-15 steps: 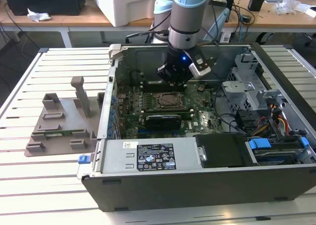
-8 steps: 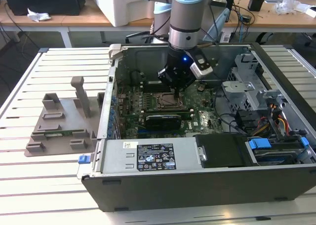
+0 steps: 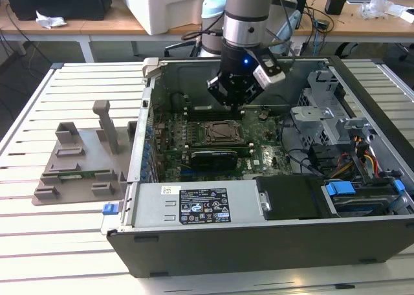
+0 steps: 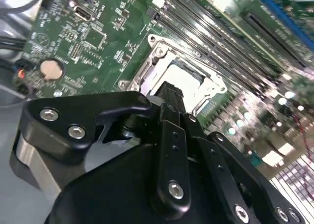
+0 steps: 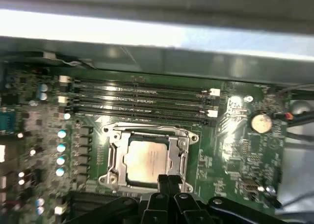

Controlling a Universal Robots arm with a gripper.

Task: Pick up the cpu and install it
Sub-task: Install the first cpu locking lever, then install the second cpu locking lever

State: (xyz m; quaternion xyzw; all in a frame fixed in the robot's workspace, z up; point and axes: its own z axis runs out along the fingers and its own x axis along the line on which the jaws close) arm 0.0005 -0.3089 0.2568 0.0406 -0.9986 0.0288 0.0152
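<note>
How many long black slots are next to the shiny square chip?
4 memory slots, side by side between the cpu in its socket and the case wall. The gripper hovers at the socket's opposite edge.

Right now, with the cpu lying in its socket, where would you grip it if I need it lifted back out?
Probably by two opposite edges, from straight above. The cpu lies flat inside the metal socket frame, its silver top facing up, so only a vertical approach looks open. The gripper is poised at its near edge.
</note>
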